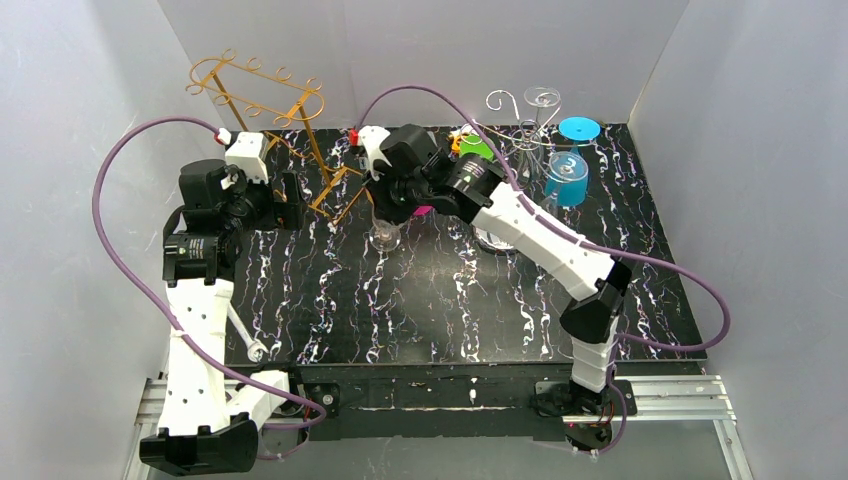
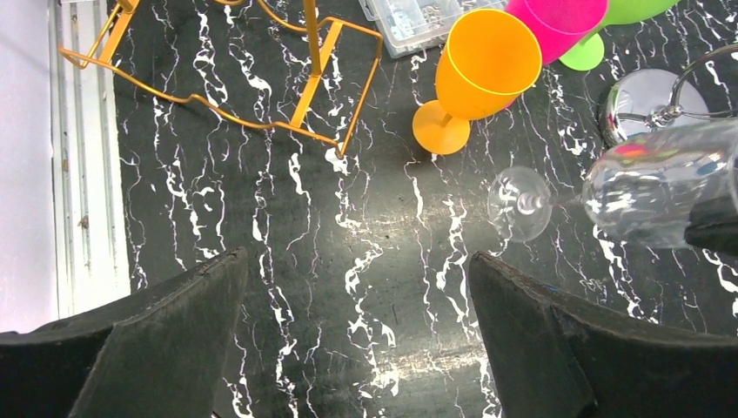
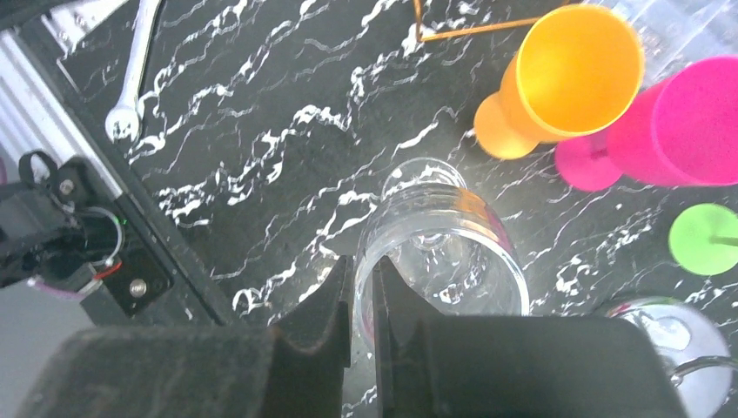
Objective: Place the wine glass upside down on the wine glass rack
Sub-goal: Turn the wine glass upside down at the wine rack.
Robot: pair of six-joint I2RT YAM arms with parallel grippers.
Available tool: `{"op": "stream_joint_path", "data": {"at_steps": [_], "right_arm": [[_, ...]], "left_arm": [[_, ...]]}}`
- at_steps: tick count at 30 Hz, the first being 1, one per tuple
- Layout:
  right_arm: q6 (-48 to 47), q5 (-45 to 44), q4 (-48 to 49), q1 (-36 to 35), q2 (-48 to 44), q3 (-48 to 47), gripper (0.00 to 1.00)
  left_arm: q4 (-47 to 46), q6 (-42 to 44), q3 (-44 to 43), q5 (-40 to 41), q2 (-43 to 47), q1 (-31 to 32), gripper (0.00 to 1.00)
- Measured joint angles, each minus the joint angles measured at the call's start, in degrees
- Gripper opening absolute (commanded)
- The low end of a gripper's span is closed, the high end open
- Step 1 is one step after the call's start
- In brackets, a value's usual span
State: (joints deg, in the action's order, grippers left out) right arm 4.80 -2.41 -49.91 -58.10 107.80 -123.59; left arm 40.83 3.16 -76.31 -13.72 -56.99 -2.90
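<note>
Gripping item: wine glass, clear, pinched at the rim by the right end effector, one finger inside the bowl and one outside. Its mouth faces the wrist and its foot points toward the surface, just right of the gold wine glass rack.

Left end effector: fingers wide apart, holding nothing, hovering near the rack's base.

Handling note: a thin-rim pinch is likely slippery. Lift before rotating so the foot clears the orange goblet close by. Invert slowly, then slide the stem between the rack's rails so the foot hangs on them.
</note>
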Motion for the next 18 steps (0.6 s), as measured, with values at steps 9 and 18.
{"op": "stream_joint_path", "data": {"at_steps": [9,18], "right_arm": [[1.5,4.6,-0.9,-0.1,-0.9,9.0,0.01],[2.4,5.2,-0.7,-0.2,-0.9,10.1,0.01]], "left_arm": [[0.0,-0.3,0.0,-1.0,0.0,0.0,0.98],[0.1,-0.8,0.0,-2.7,-0.1,0.0,0.98]]}}
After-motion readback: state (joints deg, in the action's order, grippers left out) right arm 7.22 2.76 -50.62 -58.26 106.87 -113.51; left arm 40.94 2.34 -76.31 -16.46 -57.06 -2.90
